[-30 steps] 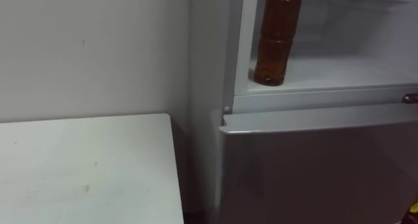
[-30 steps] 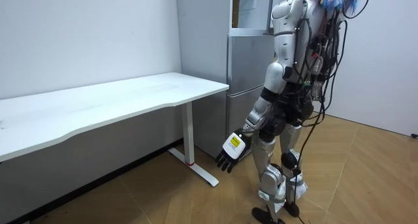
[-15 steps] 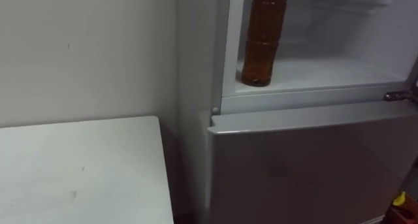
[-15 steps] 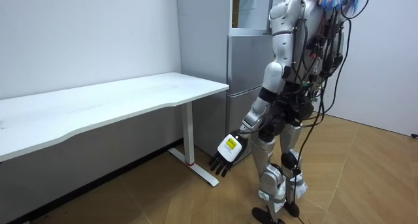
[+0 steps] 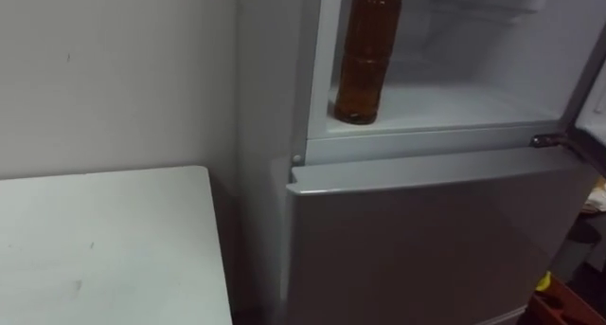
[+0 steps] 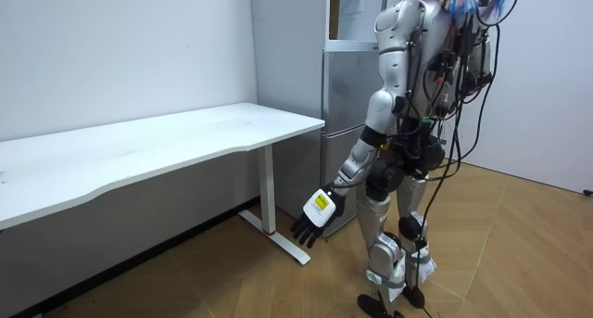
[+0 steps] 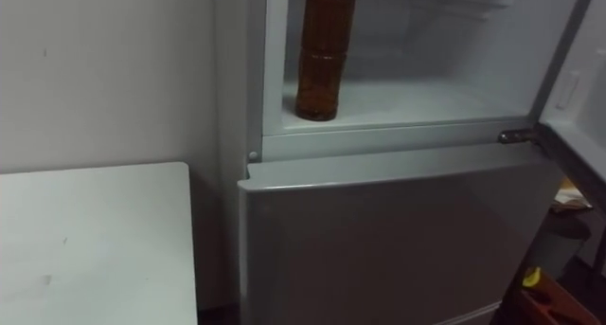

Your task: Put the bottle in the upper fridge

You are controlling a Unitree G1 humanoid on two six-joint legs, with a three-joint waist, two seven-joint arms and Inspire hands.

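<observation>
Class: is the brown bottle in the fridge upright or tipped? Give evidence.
Upright: the bottle stands on its base on the upper fridge shelf.

bottle [image 5: 366, 58] top cut off, table [image 5: 95, 249] cropped

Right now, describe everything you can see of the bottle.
The bottle looks like clear ribbed plastic, filled with brown liquid. It stands upright on the white floor of the open upper fridge, near the front left corner. Its neck runs past the picture's top edge. Only that floor touches it.
</observation>
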